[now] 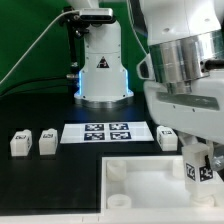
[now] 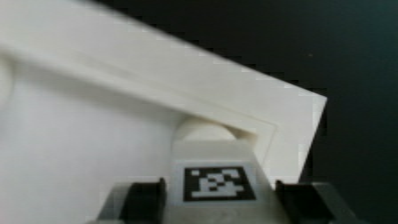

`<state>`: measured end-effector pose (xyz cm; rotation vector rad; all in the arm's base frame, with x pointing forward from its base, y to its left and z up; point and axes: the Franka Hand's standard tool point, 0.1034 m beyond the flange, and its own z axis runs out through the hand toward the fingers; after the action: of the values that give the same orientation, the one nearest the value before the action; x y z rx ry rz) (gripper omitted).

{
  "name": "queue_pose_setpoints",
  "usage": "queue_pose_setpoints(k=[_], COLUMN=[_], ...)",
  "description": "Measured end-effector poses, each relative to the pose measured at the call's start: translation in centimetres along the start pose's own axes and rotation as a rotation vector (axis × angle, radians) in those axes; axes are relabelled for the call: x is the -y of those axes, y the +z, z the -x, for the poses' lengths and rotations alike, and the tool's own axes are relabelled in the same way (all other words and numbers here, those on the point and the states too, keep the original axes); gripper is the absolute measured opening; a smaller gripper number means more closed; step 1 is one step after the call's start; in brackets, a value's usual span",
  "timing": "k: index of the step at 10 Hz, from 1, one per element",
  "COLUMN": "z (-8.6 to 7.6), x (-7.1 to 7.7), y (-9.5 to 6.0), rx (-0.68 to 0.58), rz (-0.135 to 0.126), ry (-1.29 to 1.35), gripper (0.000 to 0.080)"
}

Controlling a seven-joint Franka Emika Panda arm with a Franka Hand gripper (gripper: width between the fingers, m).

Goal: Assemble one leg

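Clamped on the leg (image 2: 217, 178) with the gripper (image 1: 197, 170), fingers (image 2: 128, 204) pressed against two opposite side faces, tagged face turned toward the wrist camera. Held at the exterior view's right, near side of the scene, over the near right corner of the big white panel (image 1: 160, 195). In the wrist view, lined up close to a round corner socket (image 2: 212, 132); cannot tell whether already touching it or only just above.

Also logged: a spare leg (image 1: 20, 144) and its neighbour (image 1: 46, 142) on the black table (image 1: 60, 185) at the exterior view's left, a third leg (image 1: 167, 137) just right of the marker board (image 1: 108, 132).

Handling, as judgement only:
- Probably light and fully rigid, being hard plastic; no give expected under the clamp.
- Smooth faces, so likely to slip or swivel if pinched off-centre.
- Best taken across the flat sides, high up, leaving the lower end free for the socket.
- Needs keeping upright and square to the socket before any pushing or turning.
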<state>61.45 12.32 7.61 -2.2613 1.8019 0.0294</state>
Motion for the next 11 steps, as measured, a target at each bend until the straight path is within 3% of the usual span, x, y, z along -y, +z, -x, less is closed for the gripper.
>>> queue_pose_setpoints(k=[1,4,5,6,7,8,11], z=[0.3,0.4,0.3,-0.1,-0.7,-0.9,-0.9], x=[0.2,0.2,0.2,-0.1,-0.4,-0.4,-0.4], y=[0.1,0.1,0.1,0.1,0.0,-0.1,-0.1], rx=[0.017,0.019,0.019,0.019,0.026,0.019,0.025], rz=[-0.008,-0.008,-0.007,0.005,0.039,0.050,0.046], ry=[0.110,0.066,0.000,-0.127,-0.339,-0.499,-0.777], gripper=[0.0294,0.0302,0.0482,0.0482,0.0611,0.0638,0.0649])
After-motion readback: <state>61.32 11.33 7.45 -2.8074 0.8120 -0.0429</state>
